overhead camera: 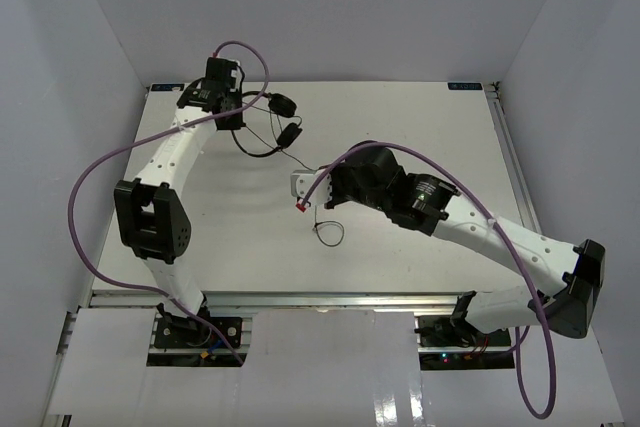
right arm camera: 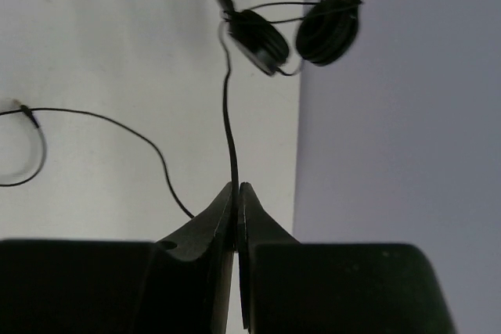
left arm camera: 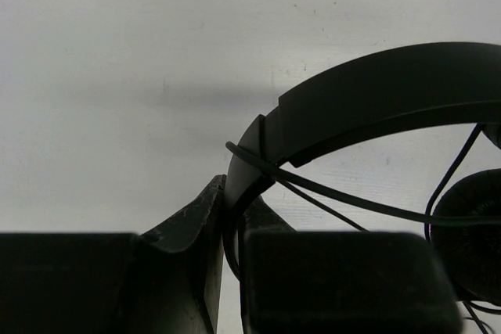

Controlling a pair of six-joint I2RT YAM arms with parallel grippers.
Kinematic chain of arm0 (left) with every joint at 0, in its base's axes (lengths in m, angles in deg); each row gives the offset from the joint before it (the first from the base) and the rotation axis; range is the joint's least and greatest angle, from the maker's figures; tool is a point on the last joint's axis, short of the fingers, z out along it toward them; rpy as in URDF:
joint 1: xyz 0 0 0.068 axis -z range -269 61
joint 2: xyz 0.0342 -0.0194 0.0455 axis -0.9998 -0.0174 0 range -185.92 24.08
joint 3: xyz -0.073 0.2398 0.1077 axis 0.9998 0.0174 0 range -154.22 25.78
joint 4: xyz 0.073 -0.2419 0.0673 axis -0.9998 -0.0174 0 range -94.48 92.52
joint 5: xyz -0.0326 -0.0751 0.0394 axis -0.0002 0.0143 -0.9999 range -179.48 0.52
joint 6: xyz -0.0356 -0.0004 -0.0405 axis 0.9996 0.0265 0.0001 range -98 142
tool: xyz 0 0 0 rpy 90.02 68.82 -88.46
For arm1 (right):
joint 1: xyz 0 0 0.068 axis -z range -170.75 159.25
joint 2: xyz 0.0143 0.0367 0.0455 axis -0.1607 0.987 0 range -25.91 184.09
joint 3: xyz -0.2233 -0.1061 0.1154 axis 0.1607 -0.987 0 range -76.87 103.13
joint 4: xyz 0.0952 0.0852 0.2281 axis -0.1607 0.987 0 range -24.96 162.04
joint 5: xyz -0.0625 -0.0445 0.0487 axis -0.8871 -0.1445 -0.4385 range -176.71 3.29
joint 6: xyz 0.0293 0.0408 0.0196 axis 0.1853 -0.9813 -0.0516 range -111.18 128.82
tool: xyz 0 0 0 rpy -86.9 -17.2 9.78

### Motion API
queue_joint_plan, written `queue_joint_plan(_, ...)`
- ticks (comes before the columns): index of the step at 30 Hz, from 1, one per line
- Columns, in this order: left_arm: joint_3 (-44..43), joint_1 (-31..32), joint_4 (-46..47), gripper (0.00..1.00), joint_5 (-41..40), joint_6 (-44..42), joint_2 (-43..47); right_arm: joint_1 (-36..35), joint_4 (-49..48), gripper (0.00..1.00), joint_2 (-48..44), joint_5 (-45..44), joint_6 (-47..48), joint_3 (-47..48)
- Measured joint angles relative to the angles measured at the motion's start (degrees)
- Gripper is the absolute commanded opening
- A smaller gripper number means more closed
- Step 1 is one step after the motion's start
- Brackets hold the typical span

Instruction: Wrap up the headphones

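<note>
White table (overhead camera: 420, 127) under us, grey walls around. Our left gripper (left arm camera: 228, 213) is clamped on the band of the headphones (overhead camera: 283, 104) at the far left; our right gripper (right arm camera: 236, 193) is pinched shut on the cord (right arm camera: 228, 107) mid-table. We worry the thin cord could slip through that pinch (or pull taut and tug the band loose), and the slack tail lying nearby may snag while winding

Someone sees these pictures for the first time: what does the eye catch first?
The left hand, at the far left of the table, is shut on the band of the black headphones. The right hand, mid-table, pinches their thin cord.
</note>
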Motion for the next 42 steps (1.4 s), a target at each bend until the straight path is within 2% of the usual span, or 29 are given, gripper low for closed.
queue_joint_plan(5, 9.3, 0.4, 2.3, 0.0, 2.9, -0.9, 1.4, 0.5, -6.6, 0.08, 1.2, -6.8, 5.1, 0.7)
queue_joint_plan(10, 16.3, 2.9, 2.4, 0.0, 7.1, -2.5, 4.7, 2.2, -14.0, 0.09, 4.0, -8.0, 7.7, 0.7)
queue_joint_plan(22, 21.8, 9.8, 3.5, 0.0, 19.8, -5.3, 20.3, 10.8, -21.9, 0.08, 10.9, 4.5, 1.1, 1.2)
queue_joint_plan(31, 27.0, 10.1, 3.2, 0.0, 23.3, -6.1, 20.9, 16.8, -22.4, 0.08, 14.6, 12.5, -5.8, 6.4)
queue_joint_plan(42, 27.4, 11.3, 3.5, 0.0, 27.1, -5.3, 23.8, 21.9, -24.1, 0.08, 18.0, 18.1, -10.4, 7.3)
